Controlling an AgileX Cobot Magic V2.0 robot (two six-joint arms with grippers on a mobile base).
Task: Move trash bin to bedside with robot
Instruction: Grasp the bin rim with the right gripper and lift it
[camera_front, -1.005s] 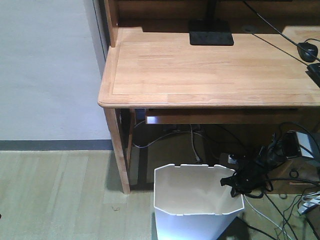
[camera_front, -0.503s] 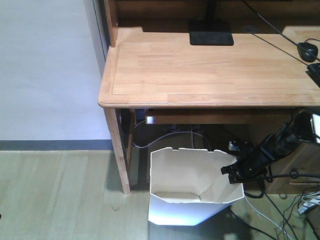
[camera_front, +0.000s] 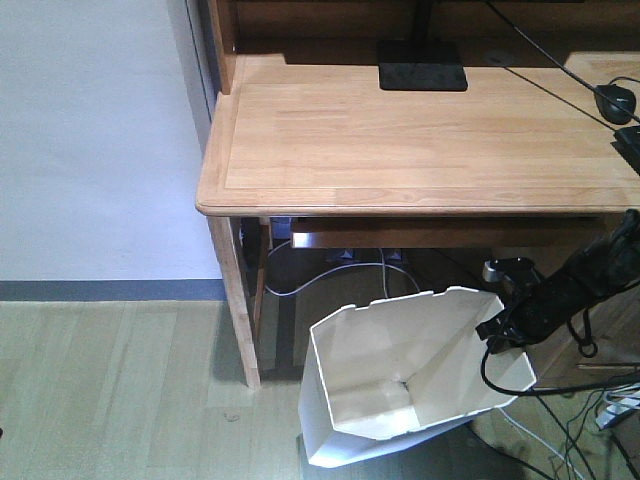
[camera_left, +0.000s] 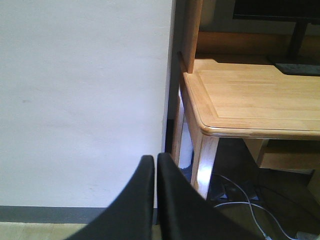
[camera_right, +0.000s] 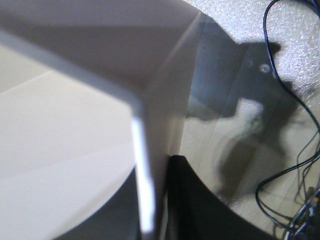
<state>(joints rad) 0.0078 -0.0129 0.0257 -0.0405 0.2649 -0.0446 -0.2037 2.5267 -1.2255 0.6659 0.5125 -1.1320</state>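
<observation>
Front view: trash bin (camera_front: 400, 370) tilted below the desk (camera_front: 420, 140) front edge, right rim clamped in the right gripper (camera_front: 500, 328). Left wrist view: left gripper (camera_left: 154, 195) pressed closed on nothing, facing the wall (camera_left: 75, 100). Right wrist view: the bin's wall sits between the jaws.

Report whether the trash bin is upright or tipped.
Tipped. The trash bin leans, with its right rim raised where the right gripper clamps the wall.
</observation>
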